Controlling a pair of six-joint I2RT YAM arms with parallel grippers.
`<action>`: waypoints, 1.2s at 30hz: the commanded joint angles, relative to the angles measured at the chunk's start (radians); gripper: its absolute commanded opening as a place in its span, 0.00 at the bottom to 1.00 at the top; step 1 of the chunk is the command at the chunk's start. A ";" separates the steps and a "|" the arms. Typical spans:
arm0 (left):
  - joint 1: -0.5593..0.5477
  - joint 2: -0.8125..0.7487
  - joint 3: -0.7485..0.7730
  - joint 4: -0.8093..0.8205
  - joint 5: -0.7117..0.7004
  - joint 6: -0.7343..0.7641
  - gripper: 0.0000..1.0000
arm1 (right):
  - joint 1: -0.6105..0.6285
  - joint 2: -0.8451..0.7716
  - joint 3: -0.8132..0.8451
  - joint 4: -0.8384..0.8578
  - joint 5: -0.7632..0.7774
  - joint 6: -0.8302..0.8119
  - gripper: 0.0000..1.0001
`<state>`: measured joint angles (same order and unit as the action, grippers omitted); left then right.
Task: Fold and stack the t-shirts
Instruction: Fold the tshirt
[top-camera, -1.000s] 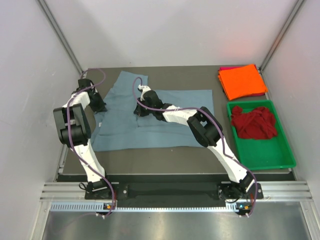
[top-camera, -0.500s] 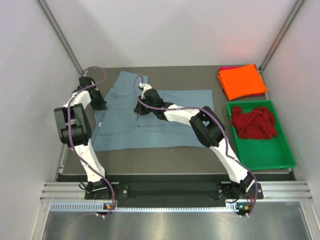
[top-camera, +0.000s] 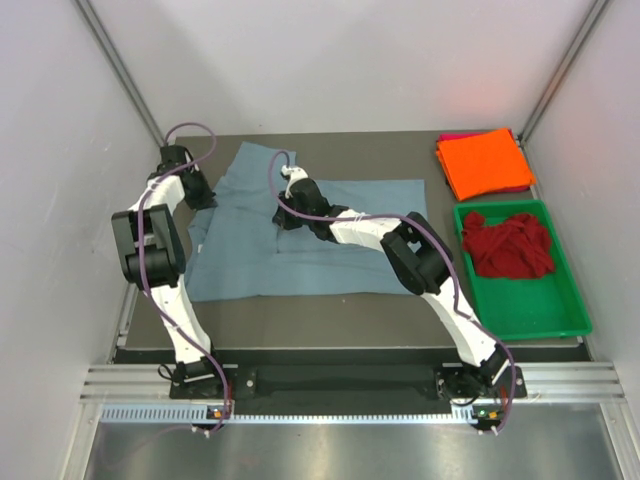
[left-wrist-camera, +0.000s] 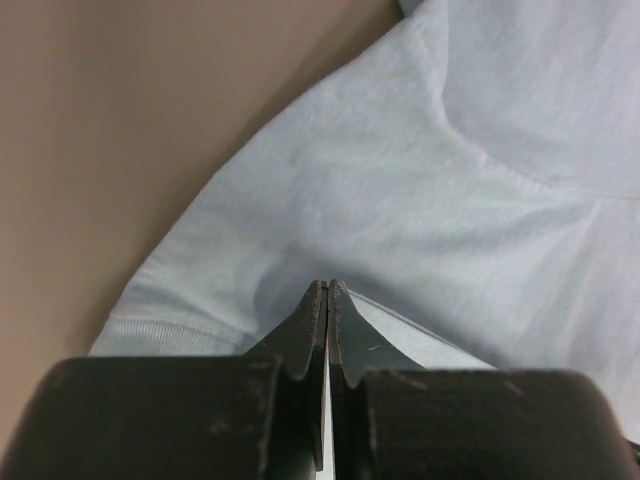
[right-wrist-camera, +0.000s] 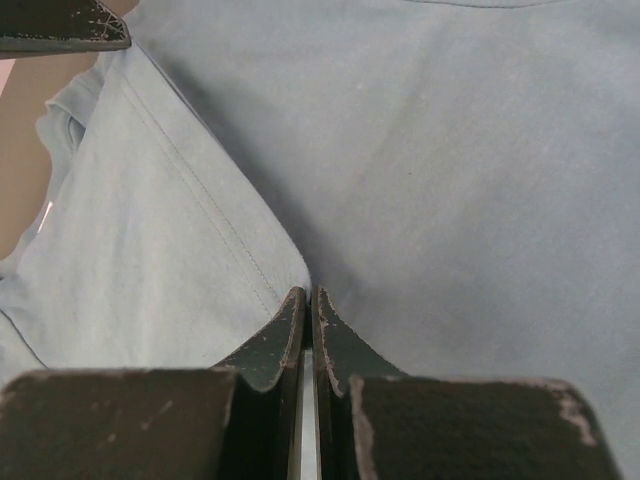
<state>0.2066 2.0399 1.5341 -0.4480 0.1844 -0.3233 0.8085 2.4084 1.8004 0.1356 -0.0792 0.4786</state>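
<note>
my left gripper (left-wrist-camera: 328, 285): fingers pressed together, nipping a fold of the blue shirt (top-camera: 320, 245) at its left side
my right gripper (right-wrist-camera: 305, 292): fingers pressed together, pinching the blue shirt beside a stitched seam
blue shirt: spread on the table (top-camera: 330, 320), left of middle, under both my wrists
orange shirt (top-camera: 485, 160): folded, far right corner, on top of the pink shirt (top-camera: 452, 136)
pink shirt: only an edge shows
red shirt (top-camera: 508, 245): crumpled in the green tray (top-camera: 520, 322), just nearer than the stack

Blue-grey shirt (top-camera: 300, 270) lies spread flat, orange shirt (top-camera: 485, 162) sits folded on pink shirt (top-camera: 451, 136), dark red shirt (top-camera: 508, 245) lies crumpled
</note>
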 joint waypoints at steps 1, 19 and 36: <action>0.001 0.025 0.058 0.080 0.001 0.000 0.00 | -0.006 -0.068 0.004 0.052 0.041 -0.014 0.00; -0.001 0.089 0.119 0.091 0.038 0.020 0.00 | -0.006 -0.071 0.005 0.045 0.111 -0.032 0.00; 0.000 -0.125 0.146 -0.280 -0.385 -0.089 0.50 | -0.038 -0.290 -0.110 -0.106 0.108 0.021 0.31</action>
<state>0.2016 2.0415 1.6722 -0.6113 -0.0681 -0.3695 0.7986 2.3066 1.7252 0.0338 0.0151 0.4774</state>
